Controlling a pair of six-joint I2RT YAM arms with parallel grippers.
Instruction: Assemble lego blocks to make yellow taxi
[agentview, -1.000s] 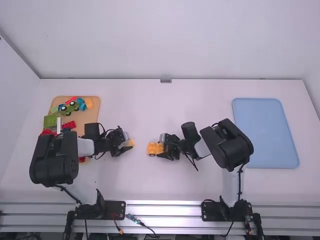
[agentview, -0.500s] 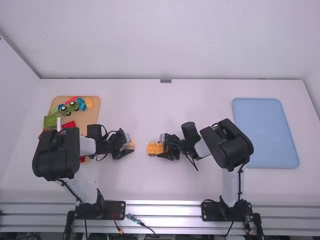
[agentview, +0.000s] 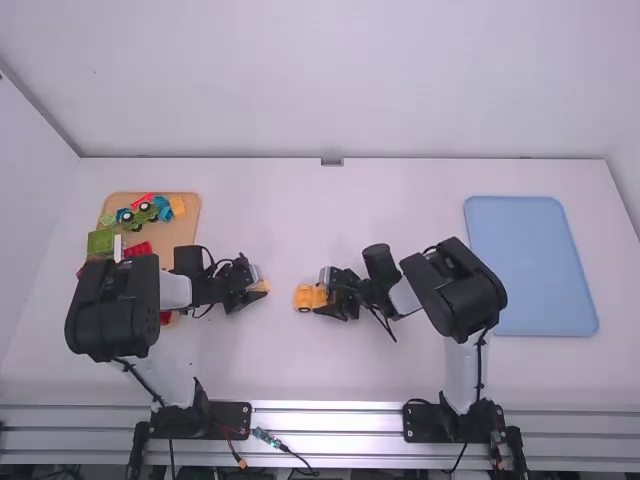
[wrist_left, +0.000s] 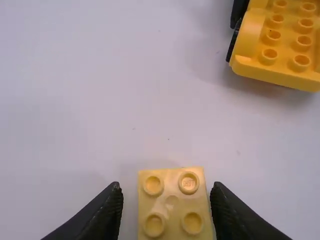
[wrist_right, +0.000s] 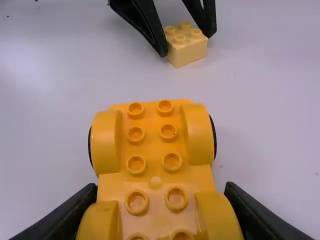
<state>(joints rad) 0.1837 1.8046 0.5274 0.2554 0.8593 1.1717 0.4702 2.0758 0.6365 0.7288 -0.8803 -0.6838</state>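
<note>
Left claw (agentview: 256, 292) ajar around block (wrist_left: 171, 202) (right (agentview: 324, 300): on chassis (wrist_right: 152, 122))

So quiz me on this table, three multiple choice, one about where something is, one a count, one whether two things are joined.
1. Where on the table is the blue tray?
A. Left
B. Middle
C. Right

2. How many studs top the small block?
A. Four
B. Six
C. Eight

3. How are the small block and car base?
A. Stacked
B. Apart
C. Touching side by side

Answers:
1 C: the high view shows the tray at the table's right.
2 A: two rows of two show between the left gripper's fingers.
3 B: both wrist views show bare table between them.
</note>
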